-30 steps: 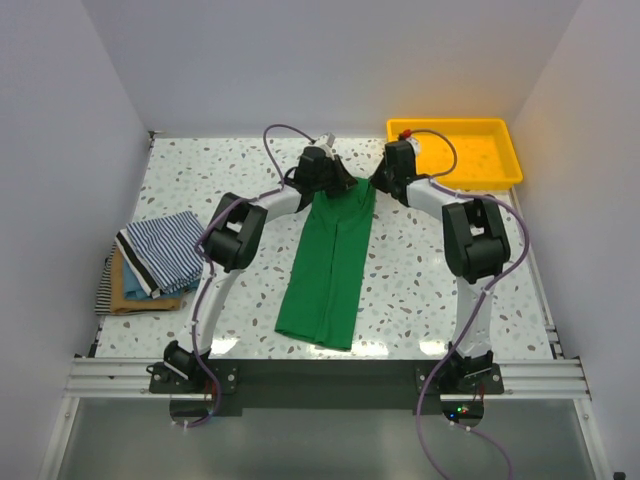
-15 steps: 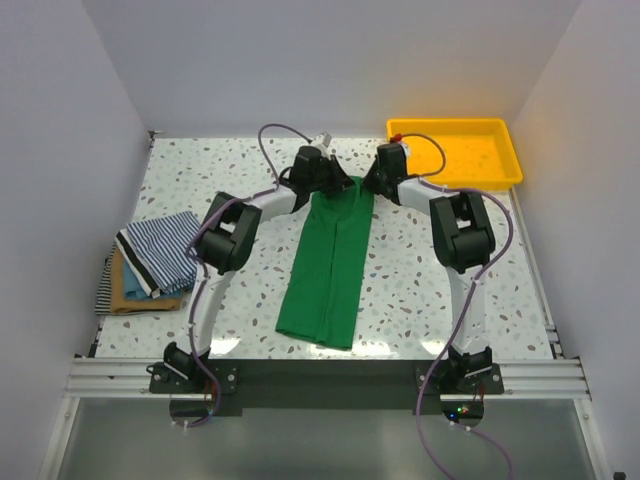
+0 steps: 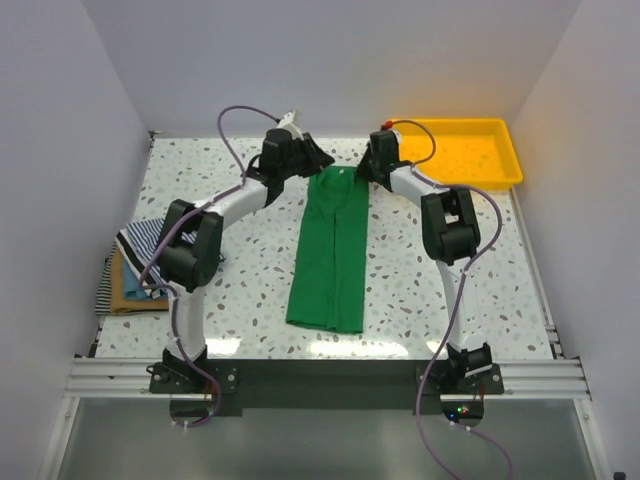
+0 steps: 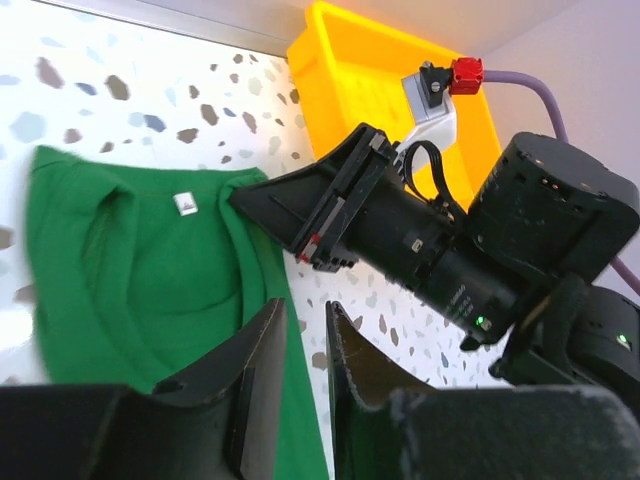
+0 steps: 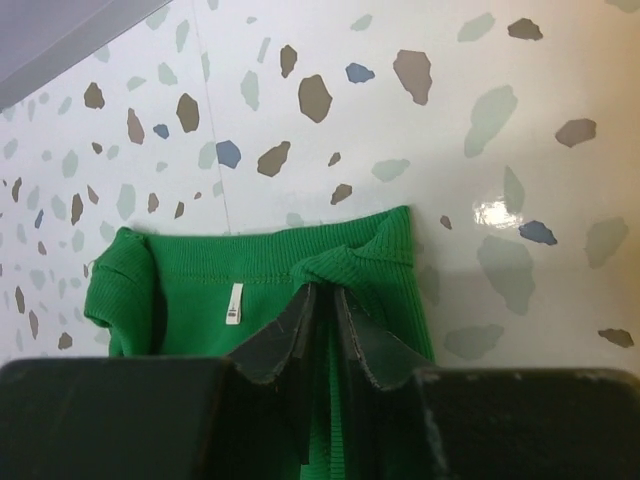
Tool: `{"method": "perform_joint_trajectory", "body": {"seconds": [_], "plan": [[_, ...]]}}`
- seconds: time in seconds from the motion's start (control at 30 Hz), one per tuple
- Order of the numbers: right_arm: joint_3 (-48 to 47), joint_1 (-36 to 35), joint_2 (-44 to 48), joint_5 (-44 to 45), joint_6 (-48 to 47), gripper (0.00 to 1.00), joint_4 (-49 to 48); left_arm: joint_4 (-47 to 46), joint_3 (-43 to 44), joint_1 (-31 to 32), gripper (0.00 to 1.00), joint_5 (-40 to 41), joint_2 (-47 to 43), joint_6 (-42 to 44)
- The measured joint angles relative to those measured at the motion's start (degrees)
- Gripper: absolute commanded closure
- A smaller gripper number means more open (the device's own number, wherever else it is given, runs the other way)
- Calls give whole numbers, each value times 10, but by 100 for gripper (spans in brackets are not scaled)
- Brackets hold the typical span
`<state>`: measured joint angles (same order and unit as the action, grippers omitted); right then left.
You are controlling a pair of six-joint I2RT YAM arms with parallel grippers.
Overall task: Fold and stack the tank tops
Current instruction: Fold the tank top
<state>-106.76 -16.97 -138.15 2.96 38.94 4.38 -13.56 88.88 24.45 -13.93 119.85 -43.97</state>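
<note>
Right gripper (image 5: 322, 292) pinching green tank top (image 3: 330, 250) far corner; left gripper (image 4: 305, 312) apparently empty

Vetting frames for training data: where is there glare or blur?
Top external: sharp, with a glare streak on the table near its front edge. Left wrist: the left tool looks soft, out of focus. Right wrist: a glare spot on the table beside the green tank top; the cloth is sharp.

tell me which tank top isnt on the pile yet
The green tank top, laid out long mid-table; the striped and tan ones sit stacked at the left edge.
</note>
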Motion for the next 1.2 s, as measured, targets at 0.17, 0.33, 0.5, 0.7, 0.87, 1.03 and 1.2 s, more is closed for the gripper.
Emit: {"method": "perform_joint_trajectory", "body": {"seconds": [0.17,0.33,0.5,0.7,0.87,1.03,1.2], "plan": [[-25,0,-9,-14,-18,72,15,2,-103,-22,66,15,-99,1],[-39,0,-1,-27,-34,69,30,8,-216,-22,64,11,-182,0],[-32,0,48,-27,-38,69,52,33,-313,-17,61,8,-250,0],[45,-1,174,-27,-34,70,70,101,-388,-2,59,31,-337,2],[181,-21,304,-19,-31,70,101,175,-454,31,59,59,-417,3],[409,-102,476,-11,-20,69,144,219,-545,76,55,63,-489,0],[593,-183,621,-16,19,65,177,240,-617,89,48,38,-544,-4]]}}
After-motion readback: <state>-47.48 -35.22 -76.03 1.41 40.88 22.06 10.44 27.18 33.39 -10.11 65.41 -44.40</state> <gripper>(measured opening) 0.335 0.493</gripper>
